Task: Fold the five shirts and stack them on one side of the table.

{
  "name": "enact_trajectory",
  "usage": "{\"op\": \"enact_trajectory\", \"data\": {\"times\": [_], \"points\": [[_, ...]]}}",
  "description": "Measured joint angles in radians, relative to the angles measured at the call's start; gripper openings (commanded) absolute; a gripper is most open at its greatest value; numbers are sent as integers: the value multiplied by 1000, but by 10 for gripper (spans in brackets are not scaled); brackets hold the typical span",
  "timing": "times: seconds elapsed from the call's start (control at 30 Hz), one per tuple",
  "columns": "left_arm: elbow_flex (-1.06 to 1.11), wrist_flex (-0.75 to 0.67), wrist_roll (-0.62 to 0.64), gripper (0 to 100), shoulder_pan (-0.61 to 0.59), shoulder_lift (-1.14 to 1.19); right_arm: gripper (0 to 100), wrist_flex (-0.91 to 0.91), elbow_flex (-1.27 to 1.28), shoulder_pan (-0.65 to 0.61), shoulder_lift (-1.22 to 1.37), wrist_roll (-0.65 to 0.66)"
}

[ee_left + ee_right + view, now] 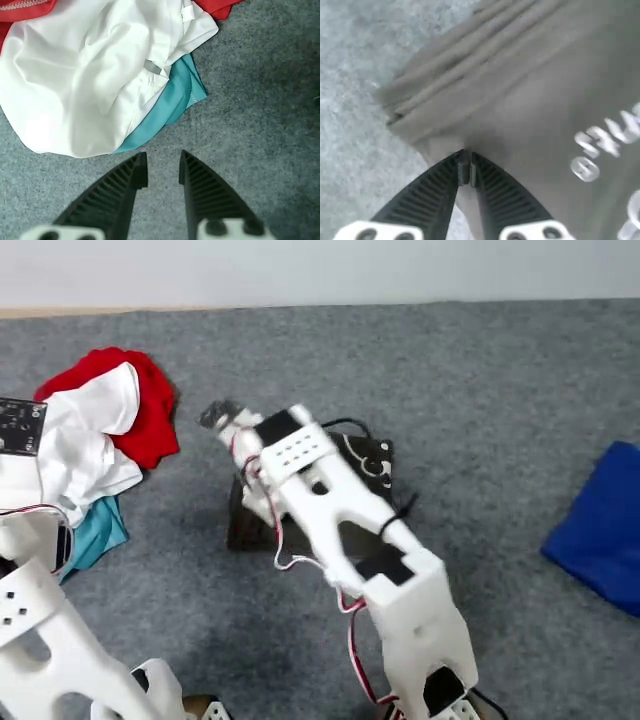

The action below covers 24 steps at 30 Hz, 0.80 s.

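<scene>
- Right gripper (465, 170) had its fingers pressed together just above the dark shirt (535, 100), with nothing between the tips, near the shirt's edge.
- That shirt lay in the middle of the table (480, 380), much of it under the right arm. In the high view the fingertips sat over its near-left part, and most of the cloth spread right and farther back from there.
- In the right wrist view, bunched pleats ran slantwise across the line of the fingers, and bare table showed just beyond the shirt's edge. The shirt's long axis could not be read with certainty, since the arm covered so much of it.
- The coming move seemed to turn on one relation: the body of the shirt lay to the right and far side of the fingertips. A fold would therefore likely carry this edge that way, over the cloth rather than off it.
- Left gripper (162, 172) was spread and held nothing. It hung over bare table close to the pile at the left, where the white shirt (85, 75) lay on top, the teal shirt (172, 97) poked out beneath it, and the red shirt (150, 410) lay on the far side.
- The right arm was plainly the nearer to the dark shirt, and the left gripper stood well apart from it.
- The blue shirt (605, 525) lay at the right edge, well apart from both grippers.
</scene>
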Motion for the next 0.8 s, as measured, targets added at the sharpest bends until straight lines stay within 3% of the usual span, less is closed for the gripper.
{"op": "enact_trajectory", "data": {"times": [0.23,0.4,0.67,0.8], "points": [[0,0,0,115,0,0,9,-15,-29,-97,78,0],[0,-3,0,115,0,0,9,92,-192,-112,78,0],[3,-3,0,115,0,0,9,288,-442,-26,72,-15],[3,-3,2,115,0,0,11,288,-463,77,48,-161]]}}
